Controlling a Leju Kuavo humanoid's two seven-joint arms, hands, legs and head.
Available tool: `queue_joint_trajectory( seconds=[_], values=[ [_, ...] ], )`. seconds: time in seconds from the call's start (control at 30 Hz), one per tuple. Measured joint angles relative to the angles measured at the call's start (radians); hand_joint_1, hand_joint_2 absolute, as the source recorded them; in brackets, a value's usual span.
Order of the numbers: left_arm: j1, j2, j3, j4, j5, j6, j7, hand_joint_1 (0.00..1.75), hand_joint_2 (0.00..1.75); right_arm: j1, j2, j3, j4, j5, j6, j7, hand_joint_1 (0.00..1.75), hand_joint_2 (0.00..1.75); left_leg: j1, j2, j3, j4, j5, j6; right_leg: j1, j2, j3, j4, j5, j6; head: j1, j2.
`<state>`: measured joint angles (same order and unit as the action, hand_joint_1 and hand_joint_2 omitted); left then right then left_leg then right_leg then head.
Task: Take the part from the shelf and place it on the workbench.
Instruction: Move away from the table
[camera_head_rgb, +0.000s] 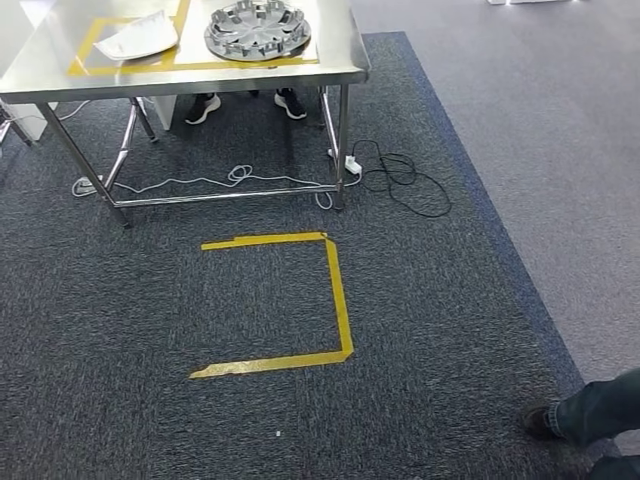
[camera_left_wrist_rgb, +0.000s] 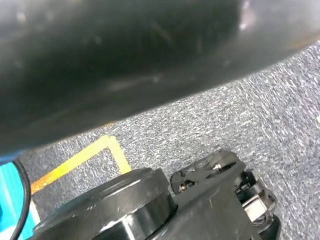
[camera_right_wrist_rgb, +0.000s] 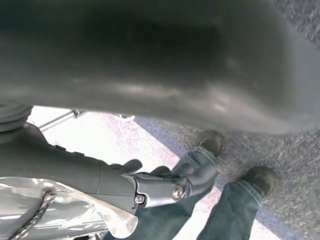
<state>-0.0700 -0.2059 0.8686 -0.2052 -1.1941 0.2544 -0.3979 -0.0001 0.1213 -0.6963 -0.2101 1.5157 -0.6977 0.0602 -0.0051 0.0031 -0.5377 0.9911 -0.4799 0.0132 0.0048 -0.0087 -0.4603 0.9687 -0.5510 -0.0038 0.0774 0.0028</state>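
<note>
A round grey slotted part (camera_head_rgb: 258, 28) lies on the steel workbench (camera_head_rgb: 343, 62) at the far end of the carpet, inside a yellow tape frame. A white curved part (camera_head_rgb: 138, 38) lies beside it to the left. My right hand (camera_right_wrist_rgb: 151, 186) hangs low beside my body, its thumb and dark fingers stretched out with nothing between them. Dark pieces of my left hand (camera_left_wrist_rgb: 226, 200) hang over the carpet, too blurred and cut off to tell how the fingers lie.
A yellow tape square (camera_head_rgb: 336, 300) marks the carpet in front of the bench. Cables and a power strip (camera_head_rgb: 392, 175) trail by its right leg. A person's shoes (camera_head_rgb: 290, 102) stand behind the bench. Another person's leg (camera_head_rgb: 596, 410) stands close at my right.
</note>
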Motion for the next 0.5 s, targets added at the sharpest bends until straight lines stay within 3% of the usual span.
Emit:
queue_joint_trajectory(
  seconds=[0.5],
  values=[
    [-0.001,-0.003,0.0,0.0,-0.007,0.0,0.003,0.0,0.0,0.0,0.0,-0.032,0.0,-0.049,0.0,-0.035,0.0,0.0,-0.007,0.0,-0.003,0.002,0.007,0.012,-0.007,0.001,-0.013,-0.004,0.012,0.017,-0.001,0.0]
  ],
)
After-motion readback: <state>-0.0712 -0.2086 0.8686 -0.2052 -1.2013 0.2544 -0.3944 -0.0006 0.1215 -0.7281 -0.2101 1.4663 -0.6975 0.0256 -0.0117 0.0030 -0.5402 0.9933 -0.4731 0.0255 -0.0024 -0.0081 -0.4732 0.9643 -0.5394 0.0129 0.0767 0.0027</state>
